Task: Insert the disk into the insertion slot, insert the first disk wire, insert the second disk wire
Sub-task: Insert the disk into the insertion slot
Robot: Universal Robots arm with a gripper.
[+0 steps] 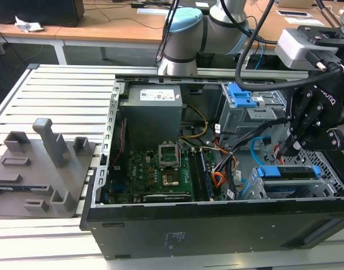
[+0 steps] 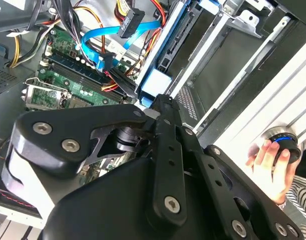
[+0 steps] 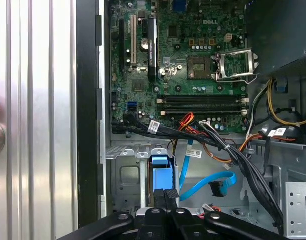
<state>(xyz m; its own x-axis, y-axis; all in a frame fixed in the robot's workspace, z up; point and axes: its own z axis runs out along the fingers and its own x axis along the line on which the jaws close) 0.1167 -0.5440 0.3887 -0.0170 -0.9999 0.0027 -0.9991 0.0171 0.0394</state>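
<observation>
The hand [image 1: 289, 147] hangs at the right of the exterior view, inside the open computer case [image 1: 217, 225]. It is closed: in the first wrist view its two black fingertips [image 3: 160, 198] lie side by side with nothing between them. They sit right at the blue caddy end of the disk [image 3: 160, 169]; whether they touch it cannot be told.

The disk lies in the insertion slot [image 1: 328, 163], the grey perforated cage in the lower right of the exterior view, against the case's near wall. There the disk's long axis runs left to right across the frame, with one short end facing left toward the motherboard [image 1: 160, 169].

Cables crowd the slot. A blue flat cable [image 3: 205, 184] curls over the case floor just beside the disk, its plug lying free and apart from it. A bundle of black wires [image 3: 233, 155] crosses between motherboard and slot.

Further up the exterior view stands a taller grey cage [image 1: 256, 115] with a blue latch [image 1: 239, 95]. The power supply [image 1: 152, 109] sits in the case's upper left.

The case rests on a ribbed aluminium table [image 1: 59, 95]. A grey fixture [image 1: 42, 169] with upright posts lies at the frame's left, close beside the case.

In the second wrist view a person's fingers [image 2: 260, 155] rest on a round black knob [image 2: 285, 145] with a blue ring.
</observation>
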